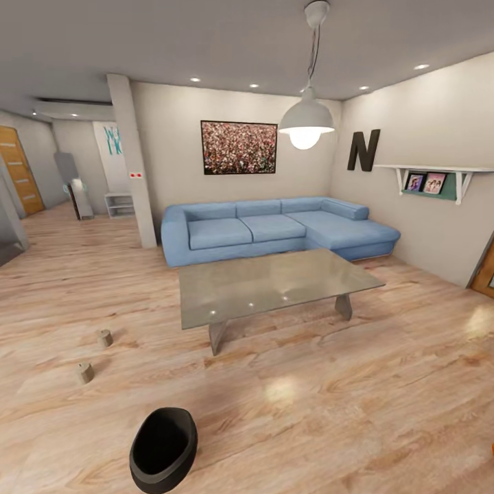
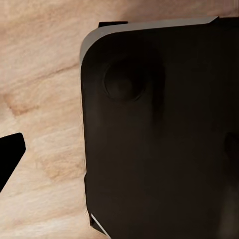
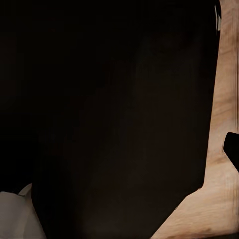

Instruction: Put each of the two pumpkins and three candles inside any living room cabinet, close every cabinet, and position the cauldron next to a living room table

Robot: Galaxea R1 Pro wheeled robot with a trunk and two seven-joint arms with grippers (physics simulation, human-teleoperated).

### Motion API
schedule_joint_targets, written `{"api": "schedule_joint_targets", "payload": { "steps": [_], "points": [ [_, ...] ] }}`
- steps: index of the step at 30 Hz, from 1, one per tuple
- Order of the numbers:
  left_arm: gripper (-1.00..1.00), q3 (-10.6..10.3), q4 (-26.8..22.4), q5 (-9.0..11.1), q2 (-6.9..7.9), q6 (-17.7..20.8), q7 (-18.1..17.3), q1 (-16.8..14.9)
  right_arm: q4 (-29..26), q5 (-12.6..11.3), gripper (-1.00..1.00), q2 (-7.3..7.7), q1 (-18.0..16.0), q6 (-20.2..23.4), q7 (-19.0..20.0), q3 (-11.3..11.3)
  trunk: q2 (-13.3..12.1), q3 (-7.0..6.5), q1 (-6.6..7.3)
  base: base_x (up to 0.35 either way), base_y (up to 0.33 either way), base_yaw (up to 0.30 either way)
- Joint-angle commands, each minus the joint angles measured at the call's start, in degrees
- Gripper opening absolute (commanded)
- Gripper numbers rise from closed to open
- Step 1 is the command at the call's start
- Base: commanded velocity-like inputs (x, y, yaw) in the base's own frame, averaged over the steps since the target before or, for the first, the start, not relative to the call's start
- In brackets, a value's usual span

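Across the living room's wooden floor (image 1: 384, 412) we see two candles (image 1: 104, 337) lying loose and the cauldron (image 1: 163, 449) well short of the glass table (image 1: 267, 281), so nearly everything remains; our grippers' state we cannot tell.

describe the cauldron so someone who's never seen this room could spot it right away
Start at the blue sofa along the far wall, then come forward over the glass-topped coffee table onto the open wooden floor. The cauldron sits on the floor nearest the camera, off the table's left front corner. It is a matte black rounded pot with a wide open mouth, far bigger than the two stubby tan candles beyond it.
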State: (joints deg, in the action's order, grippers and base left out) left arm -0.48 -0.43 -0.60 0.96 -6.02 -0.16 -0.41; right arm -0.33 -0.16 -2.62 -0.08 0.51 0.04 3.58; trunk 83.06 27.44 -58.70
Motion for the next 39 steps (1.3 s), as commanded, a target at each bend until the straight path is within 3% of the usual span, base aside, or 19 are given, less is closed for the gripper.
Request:
{"api": "schedule_joint_targets", "payload": {
  "steps": [1, 13, 39],
  "points": [
    [1.00, -0.04, 0.06, -0.05, 0.01, -0.21, -0.02, -0.03, -0.03, -0.02, 1.00, -0.01, -0.01, 0.05, 0.01, 0.33, 0.02, 0.05, -0.03, 0.251, -0.156, 0.001],
    [1.00, -0.04, 0.07, -0.07, 0.01, -0.37, -0.02, -0.03, -0.07, 0.24, 1.00, -0.52, -0.01, 0.08, 0.04, 0.21, 0.02, 0.07, -0.03, 0.247, -0.148, 0.052],
    [1.00, -0.04, 0.05, -0.11, 0.01, -0.39, -0.02, -0.03, -0.02, 0.69, 1.00, -1.24, -0.01, 0.09, -0.12, -0.09, 0.02, 0.07, -0.03, 0.207, -0.151, 0.271]
  ]
}}
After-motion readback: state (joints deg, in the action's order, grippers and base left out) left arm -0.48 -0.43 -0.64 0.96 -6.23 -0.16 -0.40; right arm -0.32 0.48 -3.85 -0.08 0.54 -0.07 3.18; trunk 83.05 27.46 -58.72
